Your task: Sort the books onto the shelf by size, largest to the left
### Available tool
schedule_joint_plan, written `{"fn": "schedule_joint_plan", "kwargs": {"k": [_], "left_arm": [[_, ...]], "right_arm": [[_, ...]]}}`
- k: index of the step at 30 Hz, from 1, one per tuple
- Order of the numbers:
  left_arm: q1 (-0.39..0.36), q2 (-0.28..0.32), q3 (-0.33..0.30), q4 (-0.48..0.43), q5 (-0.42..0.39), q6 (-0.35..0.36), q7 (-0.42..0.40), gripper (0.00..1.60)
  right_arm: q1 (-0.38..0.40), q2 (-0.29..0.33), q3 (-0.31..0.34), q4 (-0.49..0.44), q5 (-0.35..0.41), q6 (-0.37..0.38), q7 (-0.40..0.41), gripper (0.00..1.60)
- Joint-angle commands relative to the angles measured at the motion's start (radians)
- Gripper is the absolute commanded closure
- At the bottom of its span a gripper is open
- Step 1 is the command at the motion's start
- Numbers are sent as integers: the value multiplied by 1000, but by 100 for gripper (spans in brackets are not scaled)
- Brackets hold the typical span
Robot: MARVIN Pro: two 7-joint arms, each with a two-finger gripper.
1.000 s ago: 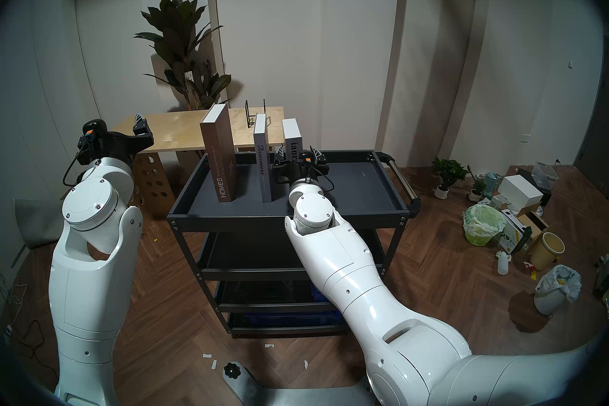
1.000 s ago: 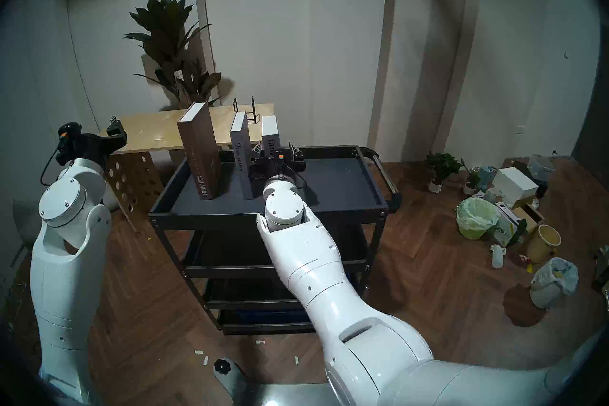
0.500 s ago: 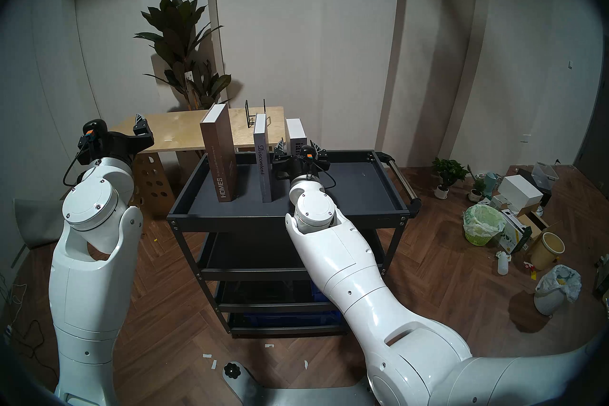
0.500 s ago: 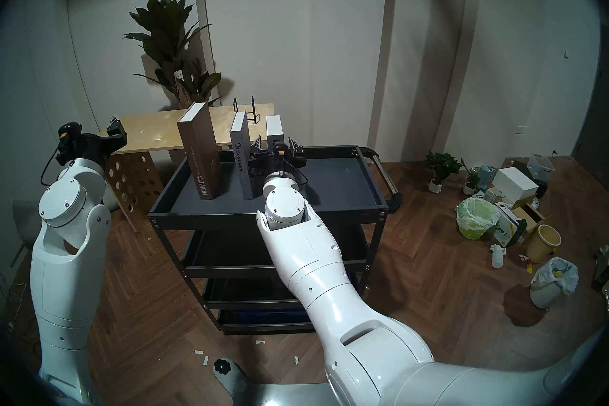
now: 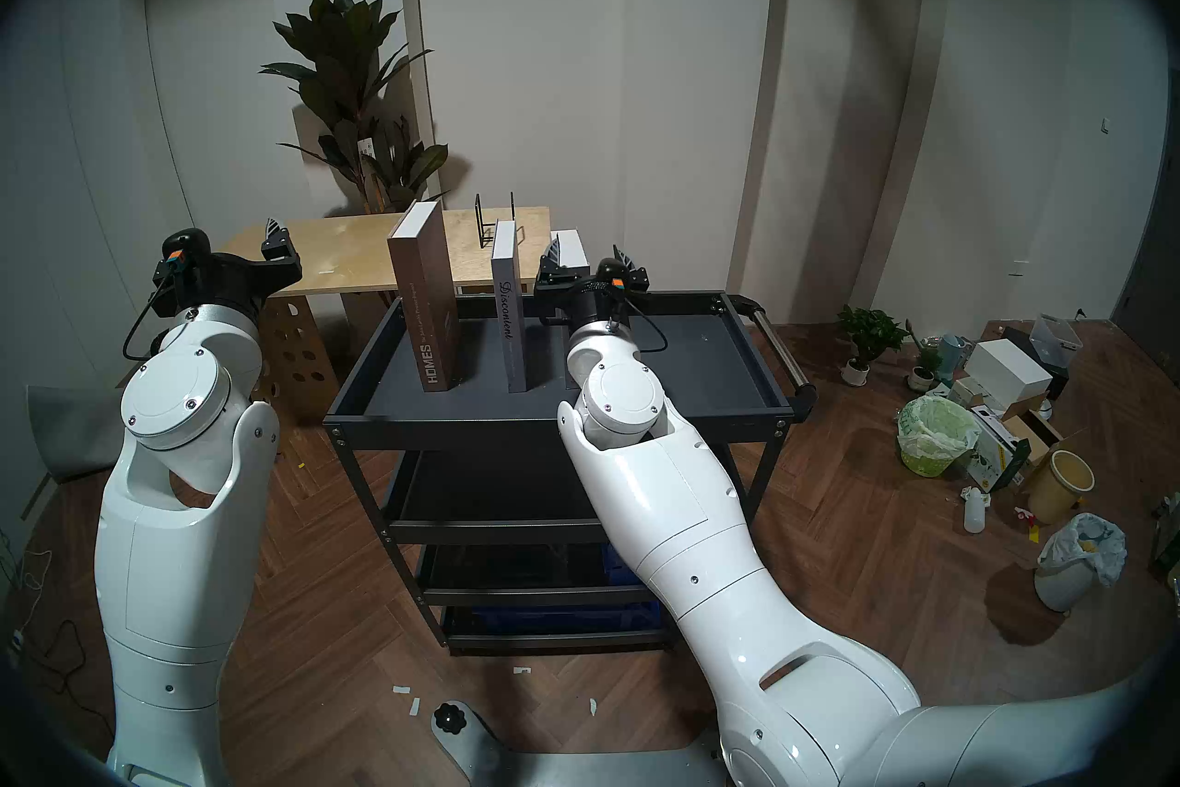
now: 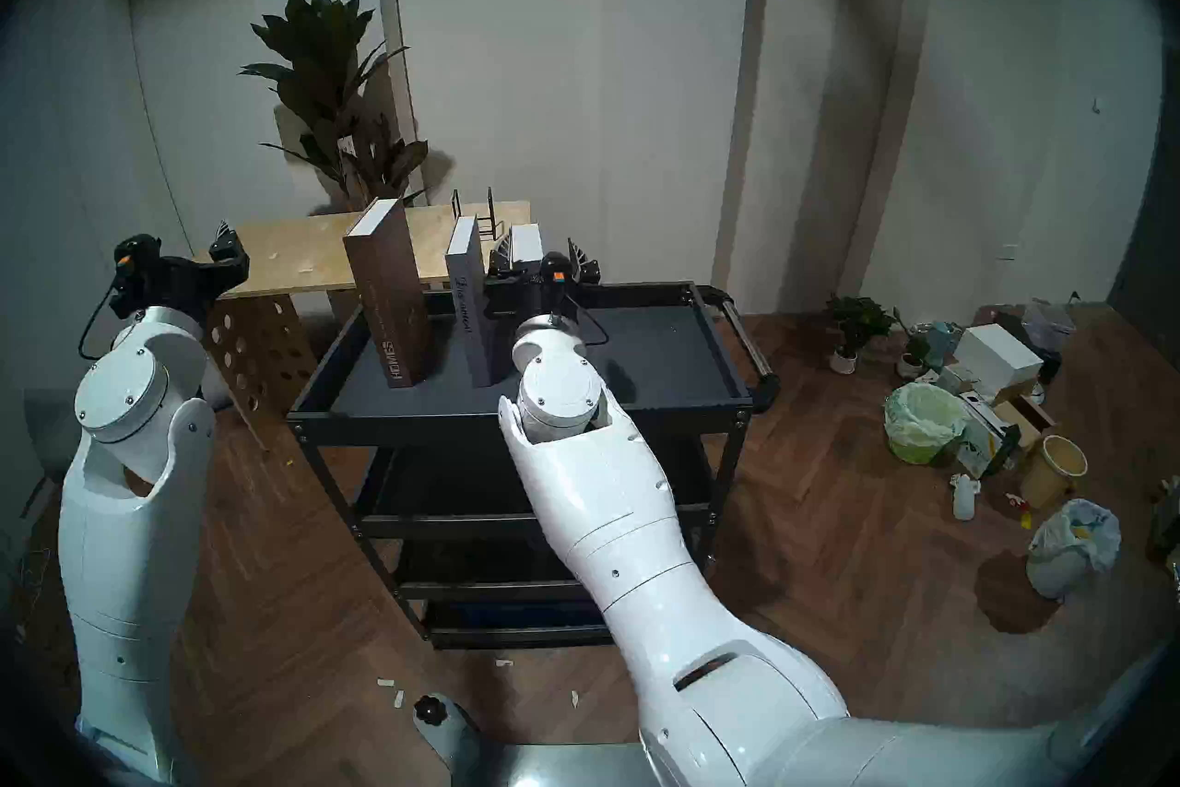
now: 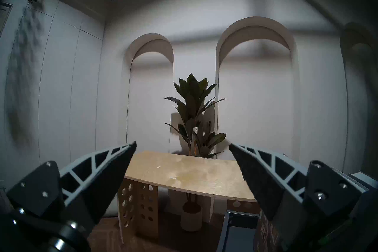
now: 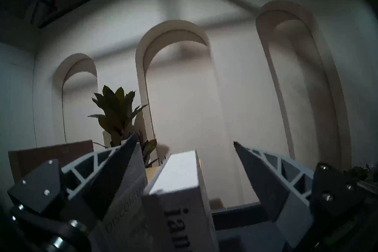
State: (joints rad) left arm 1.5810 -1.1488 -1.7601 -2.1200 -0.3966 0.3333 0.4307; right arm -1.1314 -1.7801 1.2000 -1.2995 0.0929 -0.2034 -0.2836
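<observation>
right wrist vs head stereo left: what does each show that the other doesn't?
Only the right wrist view: the white book's top edge up close between the right hand's spread fingers, neither pad visibly touching it.

Only the head stereo left view: the whole cart, the left hand off over the plywood table, and floor clutter.

Both: the HOMES book leftmost, the Discontent book, the white book, the plant, arched wall niches.

On the shelf's top tray (image 5: pixel 702 377), the "HOMES" book (image 5: pixel 424 297) stands leftmost, the "Discontent" book (image 5: pixel 509 313) to its right, the "ianra" book (image 5: pixel 573 249) rightmost; the desk (image 5: pixel 357 255) lies behind the shelf, a plant (image 5: pixel 348 83) behind that
</observation>
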Motion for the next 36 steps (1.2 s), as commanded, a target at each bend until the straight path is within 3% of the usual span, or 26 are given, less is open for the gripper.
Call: {"fn": "schedule_joint_plan", "kwargs": {"k": [1,8,17,24,36], "left_arm": [[16,15,21,-33,12,-27,-28,0],[43,23,48,-55,33,-41,-42,0],[93,37,87,-80,53,-62,-76,0],[140,51,102,-107,88,-85,-84,0],[185,63,91,-114,111,-133,-106,0]], "right_arm": [[17,47,44,-111,3,-29,6,0],[-32,155,163,-201,10,31,0,0],[-102,266,296,-277,36,197,33,0],[-163,343,348,-352,63,331,94,0],[-220,438,383,-497,151,584,241,0]]}}
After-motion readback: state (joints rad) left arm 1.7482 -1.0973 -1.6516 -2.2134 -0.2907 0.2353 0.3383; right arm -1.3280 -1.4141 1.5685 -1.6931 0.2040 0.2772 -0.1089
